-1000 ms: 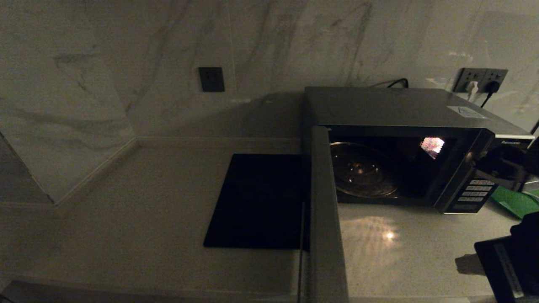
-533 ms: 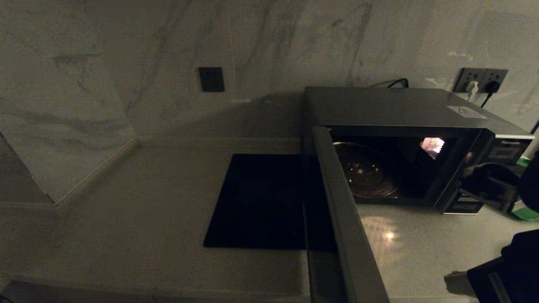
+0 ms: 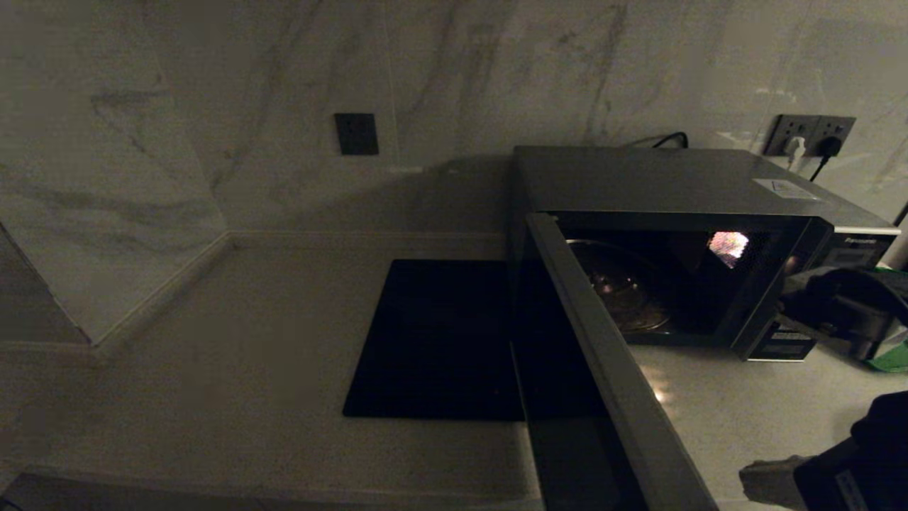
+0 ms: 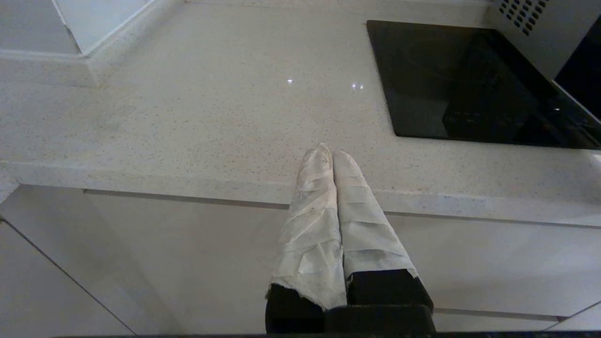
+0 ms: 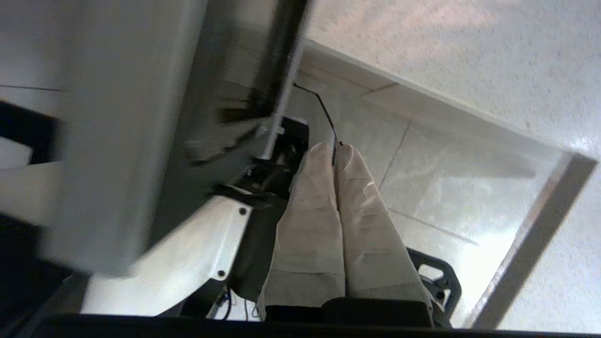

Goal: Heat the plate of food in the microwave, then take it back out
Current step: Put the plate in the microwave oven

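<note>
The silver-grey microwave stands at the back right of the counter. Its door hangs partly open, slanting toward me, and the lit cavity shows a glass turntable. The plate of food is out of view. My right gripper is shut and empty, low at the counter's front edge just right of the door's free end. In the right wrist view the gripper has the blurred door beside it. My left gripper is shut and empty, parked over the counter's front edge on the left.
A flat black square slab lies on the counter left of the microwave. A green tray peeks out at the far right behind my right arm. Wall sockets sit behind the microwave. Marble walls close the corner at the left.
The microwave door has swung rightward, narrowing the opening and covering more of the turntable. My right gripper has moved left along the front edge, toward the door's free end.
</note>
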